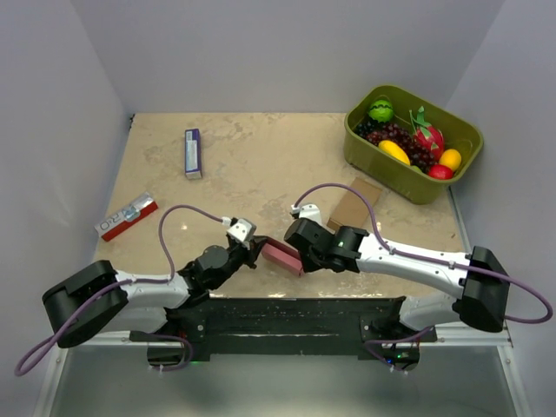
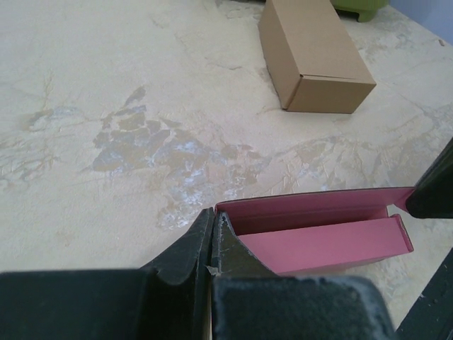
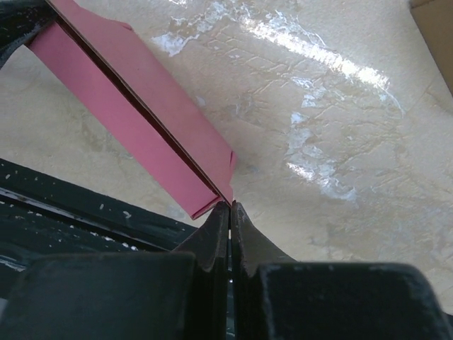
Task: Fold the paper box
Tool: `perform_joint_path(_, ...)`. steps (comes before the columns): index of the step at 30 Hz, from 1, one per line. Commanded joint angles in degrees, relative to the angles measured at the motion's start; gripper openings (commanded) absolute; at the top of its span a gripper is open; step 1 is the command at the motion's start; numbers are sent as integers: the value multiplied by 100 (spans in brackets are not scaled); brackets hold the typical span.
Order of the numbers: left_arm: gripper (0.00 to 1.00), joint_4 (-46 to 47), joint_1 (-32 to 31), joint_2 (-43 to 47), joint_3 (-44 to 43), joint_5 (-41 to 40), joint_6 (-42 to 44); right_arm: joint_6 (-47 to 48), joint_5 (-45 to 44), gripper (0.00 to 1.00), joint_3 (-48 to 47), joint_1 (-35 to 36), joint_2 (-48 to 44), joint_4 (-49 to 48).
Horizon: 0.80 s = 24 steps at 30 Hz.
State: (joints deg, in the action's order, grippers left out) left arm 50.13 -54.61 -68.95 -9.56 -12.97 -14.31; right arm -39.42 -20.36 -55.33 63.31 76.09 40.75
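Observation:
The paper box (image 1: pixel 282 256) is a thin pink packet held just above the table's near edge between my two arms. In the left wrist view the paper box (image 2: pixel 318 234) lies partly open along its top, showing a darker pink inside. My left gripper (image 2: pixel 214 216) is shut on its left end wall. In the right wrist view the paper box (image 3: pixel 141 120) runs up to the left, and my right gripper (image 3: pixel 231 205) is shut on its near corner. From above, the left gripper (image 1: pixel 254 248) and right gripper (image 1: pixel 300 252) face each other across the box.
A brown cardboard box (image 1: pixel 354 206) lies just behind the right arm. A green bin (image 1: pixel 460 156) of toy fruit stands at the back right. A blue-white packet (image 1: pixel 193 153) and a red-and-white packet (image 1: pixel 127 216) lie on the left. The black mounting plate (image 1: pixel 287 317) runs along the near edge.

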Motion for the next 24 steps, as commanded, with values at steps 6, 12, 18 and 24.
perform_joint_path(6, 0, -364, -814, -470, -37, -715, -503, -1094, 234, 0, -285, 15, 81, -841)
perform_joint_path(12, 0, -320, -1104, -593, -19, -1084, -661, -1384, 85, 0, -531, -11, 160, -700)
perform_joint_path(18, 0, -205, -1377, -716, -37, -1260, -732, -1744, -64, 0, -610, -20, 292, -665)
perform_joint_path(24, 0, -126, -1649, -857, 25, -1647, -810, -2113, -144, 0, -602, -64, 204, -621)
